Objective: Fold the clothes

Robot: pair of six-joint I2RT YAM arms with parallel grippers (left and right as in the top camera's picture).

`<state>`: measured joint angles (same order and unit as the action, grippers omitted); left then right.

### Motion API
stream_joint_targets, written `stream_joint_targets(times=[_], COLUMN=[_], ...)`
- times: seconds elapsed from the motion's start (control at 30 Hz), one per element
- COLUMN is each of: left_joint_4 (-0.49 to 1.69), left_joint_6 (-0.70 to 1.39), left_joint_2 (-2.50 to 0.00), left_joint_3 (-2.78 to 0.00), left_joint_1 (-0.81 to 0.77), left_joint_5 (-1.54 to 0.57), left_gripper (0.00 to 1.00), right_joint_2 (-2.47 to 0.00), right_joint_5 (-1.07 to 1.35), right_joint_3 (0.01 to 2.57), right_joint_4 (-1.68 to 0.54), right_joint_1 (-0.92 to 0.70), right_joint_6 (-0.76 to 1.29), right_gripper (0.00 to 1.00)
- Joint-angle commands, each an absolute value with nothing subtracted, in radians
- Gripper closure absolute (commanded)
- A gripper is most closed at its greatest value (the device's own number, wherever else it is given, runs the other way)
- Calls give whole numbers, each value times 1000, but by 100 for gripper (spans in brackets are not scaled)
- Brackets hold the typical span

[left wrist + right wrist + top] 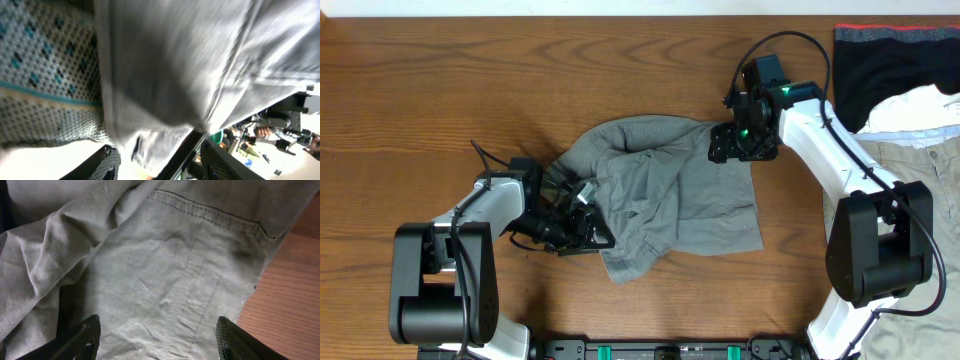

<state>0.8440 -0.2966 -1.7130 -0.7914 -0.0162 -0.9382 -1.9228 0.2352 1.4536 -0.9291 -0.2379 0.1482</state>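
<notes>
Black garment point(880, 60), khaki trousers point(935, 165), wooden table point(420, 80)

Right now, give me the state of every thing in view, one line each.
grey shorts, rumpled on the table, not yet neatly folded, left edge bunched up.
left gripper, fabric hanging between its fingers; grip cannot be told.
right gripper, open, over the shorts' stitched edge.
black garment, lying at the far right corner.
beige trousers, heaped at the right edge.
</notes>
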Motion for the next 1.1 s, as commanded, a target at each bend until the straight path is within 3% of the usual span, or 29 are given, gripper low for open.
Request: stream_joint_targets(times=[0.0,0.27,0.53,0.67,1.07], left_joint_4=[855,777,781,752,740], left_joint_6=[-320,-321,-226,-214,-212], left_joint_2=[-1717,-1717,-1717,-1717,-1717], left_joint_3=[-786,-786,-786,-786,-786], left_joint_1=[-17,-18,-17,-18,-28], left_joint_5=[-905,-1044,-755,-751,-942], left_gripper=[46,46,46,46,45], right_joint_2=[-1914,-1914,-1914,-1914,-1914], right_joint_5=[236,236,236,236,236], right_joint_3=[1456,1456,1456,1456,1456], right_joint_4=[-925,-923,-924,-920,-916], right_joint_1=[-231,-231,-231,-231,-230], right_joint_6=[134,134,134,133,134], right_gripper=[28,28,28,28,28])
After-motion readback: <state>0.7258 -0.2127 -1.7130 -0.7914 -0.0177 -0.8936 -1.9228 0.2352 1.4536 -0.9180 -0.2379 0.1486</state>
